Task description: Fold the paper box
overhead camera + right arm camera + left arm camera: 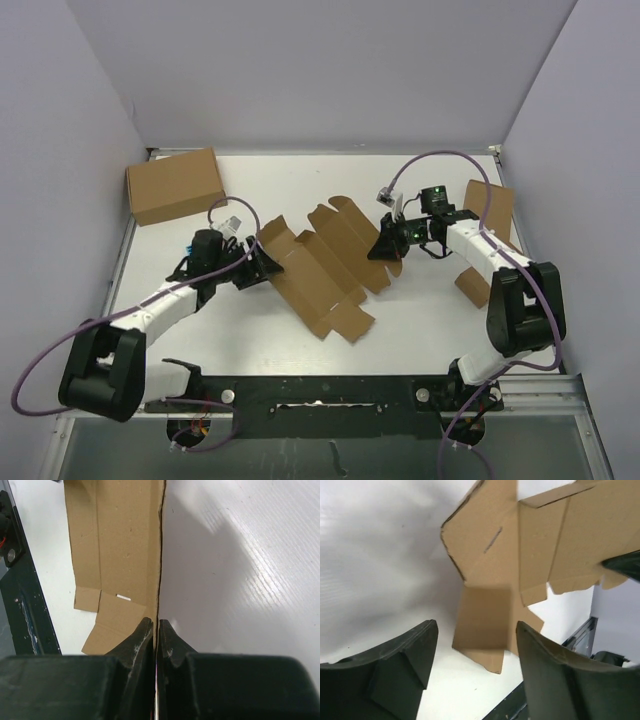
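Observation:
The paper box [325,265] is a flat brown die-cut sheet with many flaps, lying slantwise on the middle of the white table, its left flap raised. My left gripper [262,265] is at the sheet's left end. In the left wrist view it [476,627] stands open, with the raised flap [485,625] just beyond the fingertips and nothing between them. My right gripper [388,245] is at the sheet's right edge. The right wrist view shows it [155,625] shut on the thin edge of the paper box [120,545], which is seen edge-on.
A larger closed brown carton [175,185] sits at the back left. Two more brown boxes [490,205] [475,280] stand at the right, behind and beside my right arm. A black rail [320,392] runs along the near edge. Grey walls enclose the table.

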Controlling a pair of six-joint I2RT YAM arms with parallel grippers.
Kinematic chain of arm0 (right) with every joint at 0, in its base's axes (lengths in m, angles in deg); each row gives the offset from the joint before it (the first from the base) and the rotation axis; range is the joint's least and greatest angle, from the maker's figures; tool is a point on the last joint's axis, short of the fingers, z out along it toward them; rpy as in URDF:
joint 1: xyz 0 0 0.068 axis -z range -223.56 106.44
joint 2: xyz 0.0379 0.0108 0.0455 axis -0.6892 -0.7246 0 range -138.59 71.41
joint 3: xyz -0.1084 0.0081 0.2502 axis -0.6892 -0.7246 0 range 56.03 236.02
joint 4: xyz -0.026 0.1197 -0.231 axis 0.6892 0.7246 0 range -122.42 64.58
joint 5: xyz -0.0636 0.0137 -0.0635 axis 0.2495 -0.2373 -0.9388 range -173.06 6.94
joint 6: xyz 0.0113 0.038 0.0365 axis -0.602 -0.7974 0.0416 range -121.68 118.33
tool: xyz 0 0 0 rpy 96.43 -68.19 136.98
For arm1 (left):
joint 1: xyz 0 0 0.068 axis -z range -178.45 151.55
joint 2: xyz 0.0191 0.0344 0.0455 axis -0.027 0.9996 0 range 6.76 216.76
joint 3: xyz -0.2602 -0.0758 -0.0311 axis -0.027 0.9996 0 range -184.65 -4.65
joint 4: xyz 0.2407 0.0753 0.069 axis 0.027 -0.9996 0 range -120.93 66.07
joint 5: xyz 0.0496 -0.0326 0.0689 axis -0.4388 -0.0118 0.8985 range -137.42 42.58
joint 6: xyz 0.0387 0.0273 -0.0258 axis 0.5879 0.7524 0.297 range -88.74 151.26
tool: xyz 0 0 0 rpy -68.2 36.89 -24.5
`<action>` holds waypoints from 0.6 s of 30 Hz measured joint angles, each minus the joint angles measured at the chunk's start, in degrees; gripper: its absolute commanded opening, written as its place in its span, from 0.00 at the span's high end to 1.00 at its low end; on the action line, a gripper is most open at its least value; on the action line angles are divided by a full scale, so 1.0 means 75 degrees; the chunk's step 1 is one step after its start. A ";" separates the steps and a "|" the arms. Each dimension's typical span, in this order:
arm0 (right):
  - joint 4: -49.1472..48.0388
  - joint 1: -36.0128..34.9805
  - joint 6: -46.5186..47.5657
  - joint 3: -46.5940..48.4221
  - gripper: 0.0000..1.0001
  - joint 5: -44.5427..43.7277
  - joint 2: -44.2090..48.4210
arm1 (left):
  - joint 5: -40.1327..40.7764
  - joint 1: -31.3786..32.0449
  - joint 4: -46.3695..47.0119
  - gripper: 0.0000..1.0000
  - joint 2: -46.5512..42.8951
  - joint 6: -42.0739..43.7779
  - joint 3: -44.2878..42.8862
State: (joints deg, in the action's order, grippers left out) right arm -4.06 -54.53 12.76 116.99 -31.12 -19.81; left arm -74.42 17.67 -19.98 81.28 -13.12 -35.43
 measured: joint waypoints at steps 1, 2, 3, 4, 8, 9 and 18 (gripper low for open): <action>0.0000 0.0000 0.0017 0.0000 1.00 0.0012 0.0015 | 0.0020 -0.0035 -0.0061 0.23 -0.0201 0.0125 0.0000; 0.0000 0.0000 0.0038 0.0000 1.00 0.0023 0.0047 | 0.0058 -0.0096 -0.0131 0.17 -0.0466 0.0221 0.0000; 0.0000 0.0000 0.0058 0.0000 1.00 0.0029 0.0102 | 0.0152 -0.0219 -0.0219 0.14 -0.0863 0.0335 -0.0003; 0.0000 0.0000 0.0082 0.0000 1.00 0.0041 0.0146 | 0.0239 -0.0361 -0.0289 0.14 -0.1256 0.0458 -0.0017; 0.0000 0.0000 0.0178 0.0000 1.00 0.0114 0.0286 | 0.0347 -0.1183 -0.0364 0.24 -0.2261 0.0673 -0.0219; 0.0000 0.0000 0.0207 0.0000 1.00 0.0128 0.0318 | 0.0300 -0.1510 -0.0353 0.31 -0.2355 0.0667 -0.0300; 0.0006 0.0000 0.0463 0.0000 1.00 0.0329 0.0493 | -0.0737 -0.3008 0.0382 0.48 -0.0504 0.0207 -0.0726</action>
State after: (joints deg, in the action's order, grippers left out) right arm -4.02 -54.53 16.24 116.99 -28.65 -16.11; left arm -79.95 -4.89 -17.12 77.50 -11.57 -40.88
